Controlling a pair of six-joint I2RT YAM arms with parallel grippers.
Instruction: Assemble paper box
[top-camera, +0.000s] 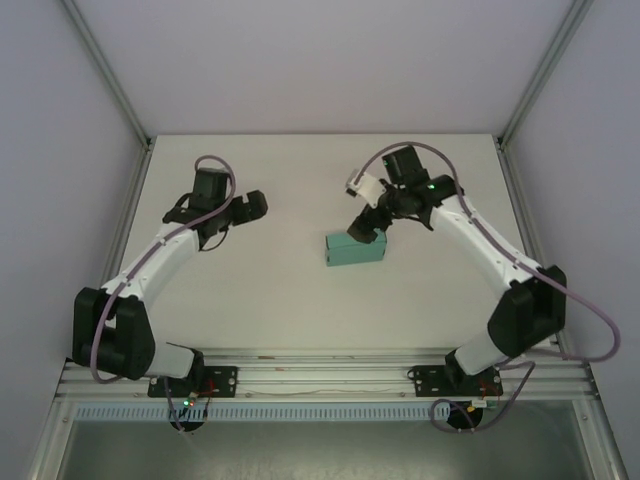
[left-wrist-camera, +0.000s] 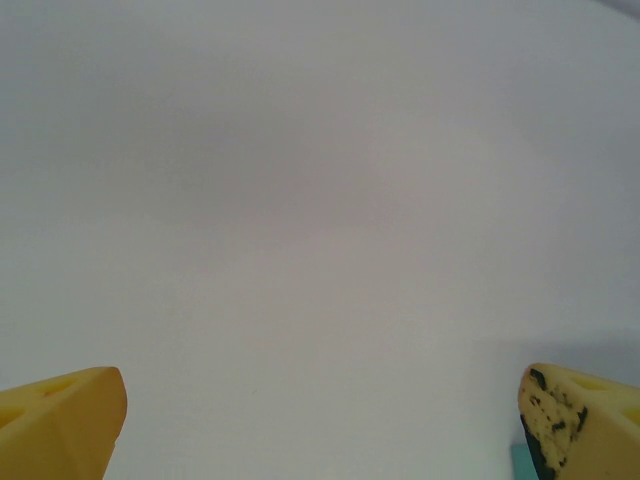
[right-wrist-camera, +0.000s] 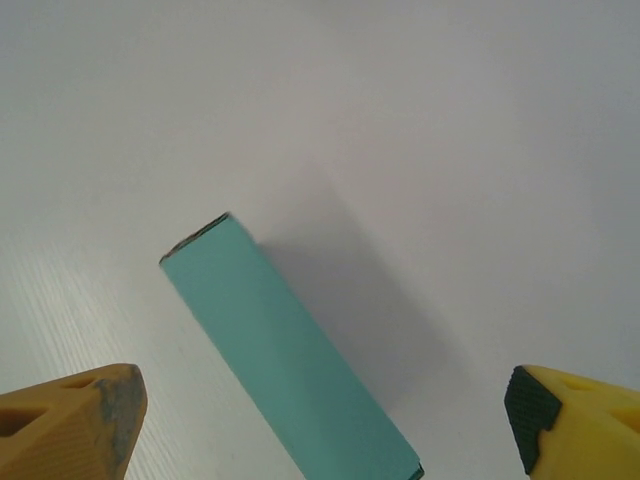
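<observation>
Paper box (top-camera: 355, 249) lies on the table (top-camera: 260, 300), just 3 o'clock of centre. Right gripper (top-camera: 368, 230) hovers at its 1 o'clock, jaws wide, empty; left gripper (left-wrist-camera: 320, 430), out at 9 o'clock, gapes empty too.

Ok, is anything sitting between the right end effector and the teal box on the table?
Nothing visible does. The right end effector hangs open directly over the teal-green rectangular card box. Its yellow fingers stand on either side of the box without touching it, and between them and the box there is just bare white table.
</observation>
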